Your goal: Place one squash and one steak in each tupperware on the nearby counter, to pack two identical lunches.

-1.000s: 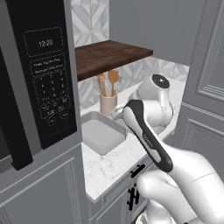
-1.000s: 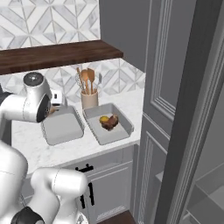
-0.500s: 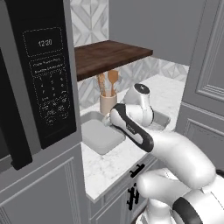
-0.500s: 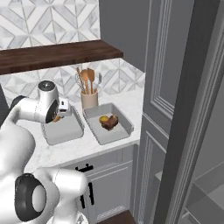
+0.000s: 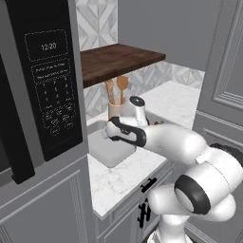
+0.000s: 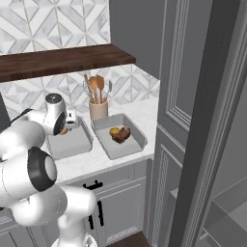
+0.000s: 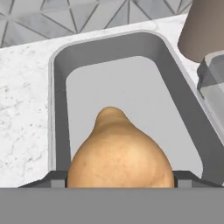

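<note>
Squash (image 7: 120, 153) sits clamped between my gripper (image 7: 120, 180) tips, jaws partly spread around its broad end, narrow neck pointing away from the hand, long axis running along the bare tupperware (image 7: 59, 109) below it. I count two tupperware on the counter (image 6: 130, 110): the other tupperware (image 6: 137, 131), beside the utensil cup (image 6: 98, 110), holds one yellow squash (image 6: 114, 131) touching one steak (image 6: 123, 134)

Two grey tupperware containers sit side by side on the marble table (image 6: 140, 116): the right one (image 6: 118, 135) holds a yellow squash (image 6: 114, 131) touching a dark steak (image 6: 124, 134) (beige utensil cup (image 6: 98, 109) just behind).
</note>
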